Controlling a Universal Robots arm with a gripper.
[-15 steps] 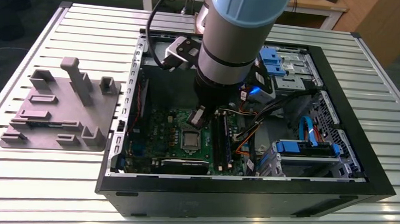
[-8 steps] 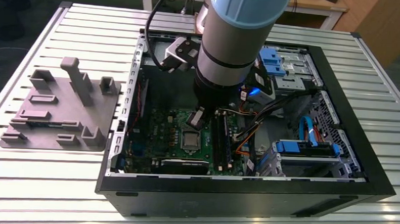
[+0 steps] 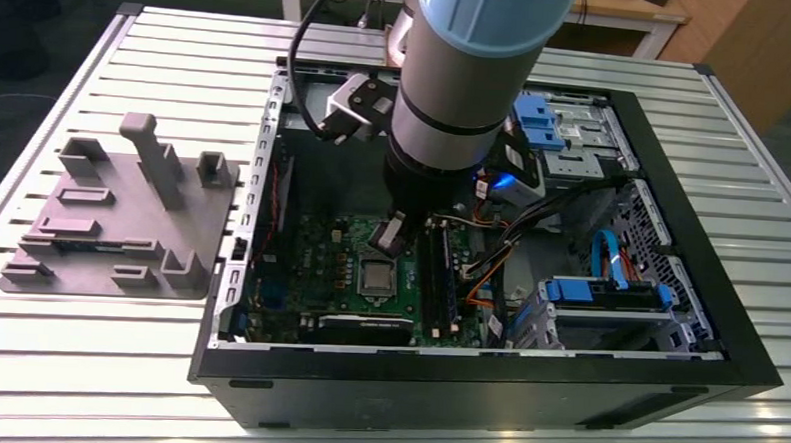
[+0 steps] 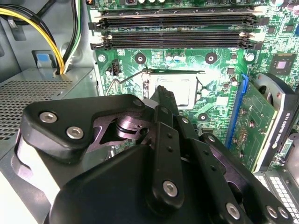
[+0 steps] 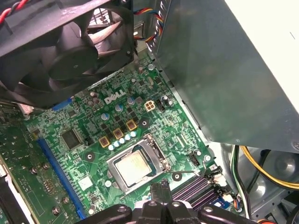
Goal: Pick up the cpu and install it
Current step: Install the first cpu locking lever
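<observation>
The cpu (image 5: 132,168), a small square chip with a pale silvery top, lies flat inside the metal-framed socket (image 5: 150,142) of the green motherboard (image 5: 79,182). In the exterior view the cpu (image 3: 373,275) sits in the board's middle, just below my gripper (image 3: 392,233). My gripper (image 5: 159,189) hovers a little above the socket's edge on the memory-slot side, its two dark fingers pressed together with nothing between them. In the second wrist view the gripper (image 4: 164,95) overlaps the near edge of the cpu (image 4: 182,88).
The motherboard (image 3: 328,239) lies inside an open black PC case (image 3: 495,386) on a slatted metal table. A black fan (image 5: 70,51), a grey power-supply box (image 5: 233,65), memory slots (image 4: 177,39), loose cables (image 4: 56,42) and blue drive brackets (image 3: 607,291) crowd the socket. A grey fixture tray (image 3: 115,219) lies at the exterior view's left.
</observation>
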